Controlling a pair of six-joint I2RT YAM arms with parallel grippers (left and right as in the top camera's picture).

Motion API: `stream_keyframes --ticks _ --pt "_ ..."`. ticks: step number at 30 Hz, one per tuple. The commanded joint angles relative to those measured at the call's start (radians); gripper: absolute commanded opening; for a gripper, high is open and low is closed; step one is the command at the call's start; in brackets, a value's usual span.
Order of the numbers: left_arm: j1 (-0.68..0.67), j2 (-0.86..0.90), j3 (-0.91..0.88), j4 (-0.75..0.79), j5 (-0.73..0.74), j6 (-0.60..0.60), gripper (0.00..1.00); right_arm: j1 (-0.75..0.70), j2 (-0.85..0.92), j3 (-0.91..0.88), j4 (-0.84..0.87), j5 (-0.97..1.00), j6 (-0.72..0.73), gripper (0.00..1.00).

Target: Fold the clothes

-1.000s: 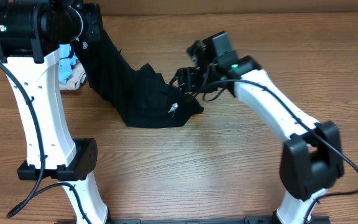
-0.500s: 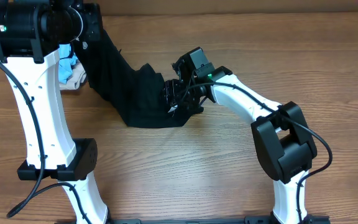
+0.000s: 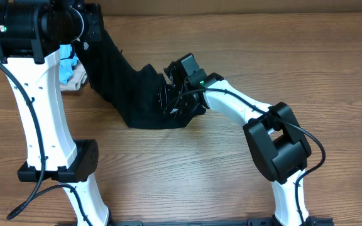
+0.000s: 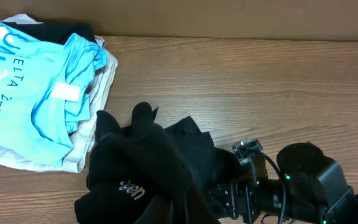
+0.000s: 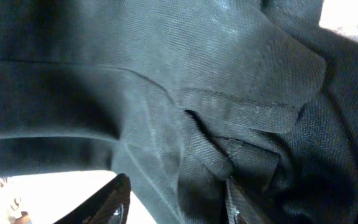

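Note:
The black shirt point(image 3: 134, 94) hangs from my left gripper point(image 3: 90, 26) at the back left and drapes down to a bunched heap on the table. In the left wrist view the shirt point(image 4: 142, 162) covers the jaws and shows small white lettering. My right gripper point(image 3: 170, 97) is down on the right end of the heap. In the right wrist view black fabric point(image 5: 197, 74) fills the frame. The right gripper's fingers point(image 5: 176, 202) stand apart with a fold of the shirt between them.
A light blue shirt point(image 4: 36, 87) with white lettering lies on a beige garment point(image 4: 104, 74) at the back left, beside the left arm point(image 3: 39, 107). They also show in the overhead view point(image 3: 68, 66). The right arm point(image 4: 303, 180) reaches across the wooden table point(image 3: 200, 163).
My right gripper has moved left from the shirt's right edge onto the bunched heap. The left arm and the hanging part of the shirt have not moved.

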Motion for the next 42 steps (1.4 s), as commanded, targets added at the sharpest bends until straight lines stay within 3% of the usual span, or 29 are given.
stream_keyframes --ticks 1,7,13,16,18,21,27,31,42 --pt "0.005 -0.029 0.016 0.005 0.008 0.018 0.04 0.001 0.024 -0.004 0.015 0.026 0.02 0.5" --pt "0.005 -0.029 0.016 0.005 0.008 0.018 0.04 -0.002 0.032 -0.004 0.062 0.026 0.027 0.4" --pt "0.005 -0.029 0.016 0.005 0.008 0.018 0.04 -0.03 0.032 -0.004 0.126 0.025 0.032 0.38" --pt "0.005 -0.029 0.016 0.005 0.008 0.018 0.04 -0.043 0.032 -0.004 0.13 0.024 0.035 0.3" --pt "0.005 -0.029 0.016 0.005 0.008 0.018 0.04 -0.044 0.032 -0.004 0.128 0.024 0.035 0.17" --pt "0.005 -0.029 0.016 0.005 0.008 0.018 0.04 -0.044 0.032 -0.004 0.129 0.024 0.035 0.05" --pt "0.005 -0.029 0.016 0.005 0.008 0.018 0.04 -0.051 0.027 0.002 0.12 0.002 0.034 0.04" --pt "0.005 -0.029 0.016 0.005 0.008 0.018 0.04 -0.122 -0.022 0.063 -0.005 0.002 -0.037 0.04" --pt "0.007 -0.04 0.016 0.006 0.004 0.018 0.04 -0.483 -0.266 0.501 -0.658 0.063 -0.265 0.04"
